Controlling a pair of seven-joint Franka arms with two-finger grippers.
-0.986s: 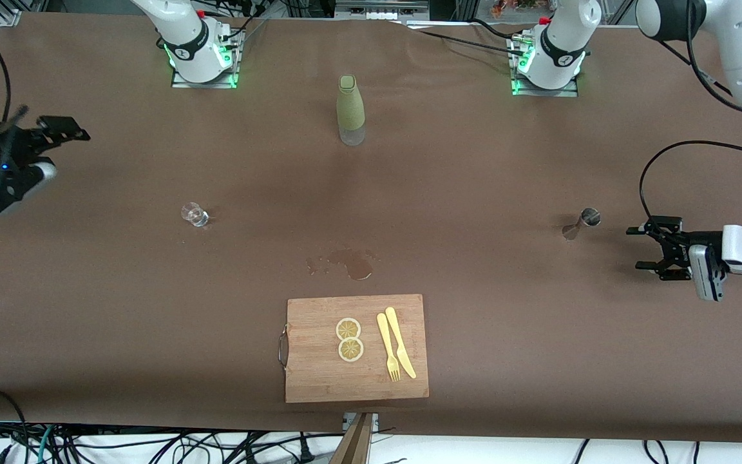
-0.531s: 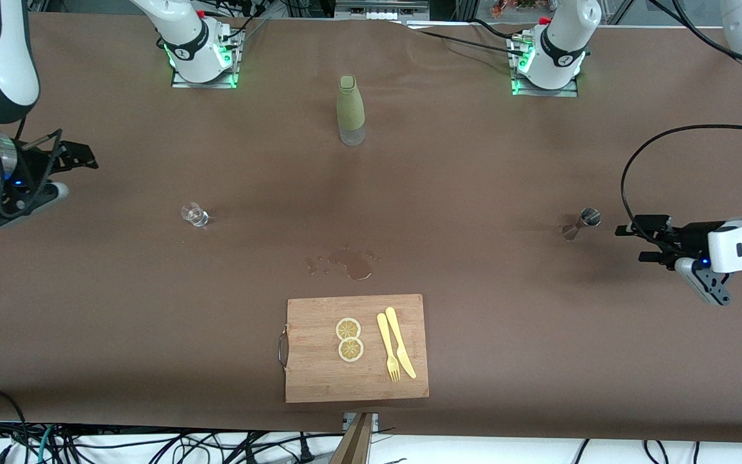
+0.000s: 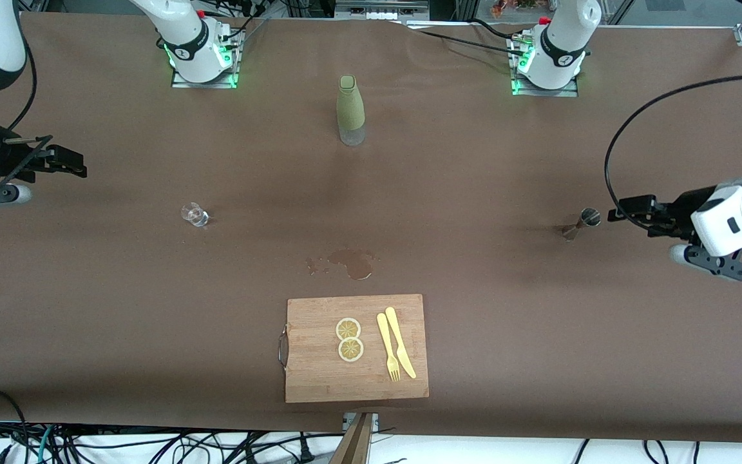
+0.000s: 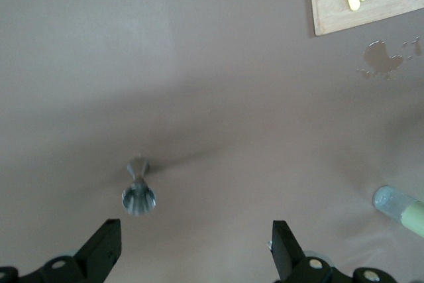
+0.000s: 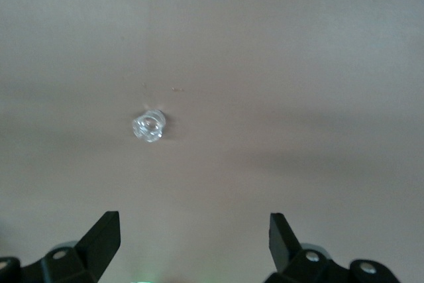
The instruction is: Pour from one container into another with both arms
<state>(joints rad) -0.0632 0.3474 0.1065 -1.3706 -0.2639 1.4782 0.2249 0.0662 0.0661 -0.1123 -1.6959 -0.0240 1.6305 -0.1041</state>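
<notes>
A small metal jigger (image 3: 589,219) stands toward the left arm's end of the table. My left gripper (image 3: 628,209) hovers open high above the table, well clear of it, nothing between its fingers. In the left wrist view the jigger (image 4: 138,193) sits well below and ahead of the left gripper (image 4: 195,256), nearer one fingertip. A small clear glass (image 3: 194,214) stands toward the right arm's end. My right gripper (image 3: 68,164) is open and empty, well apart from the glass, over the table's end. In the right wrist view the glass (image 5: 148,126) lies ahead of the right gripper (image 5: 193,246).
A green-sleeved bottle (image 3: 350,111) stands mid-table near the bases. A wet spill (image 3: 351,263) lies in the middle. A wooden cutting board (image 3: 319,380) near the front edge carries two lemon slices (image 3: 349,339), a yellow fork (image 3: 387,346) and a knife (image 3: 400,341).
The left gripper has risen away from the jigger and its wrist has turned. The right wrist has also turned, with its gripper shifting slightly. Nothing on the table has moved.
</notes>
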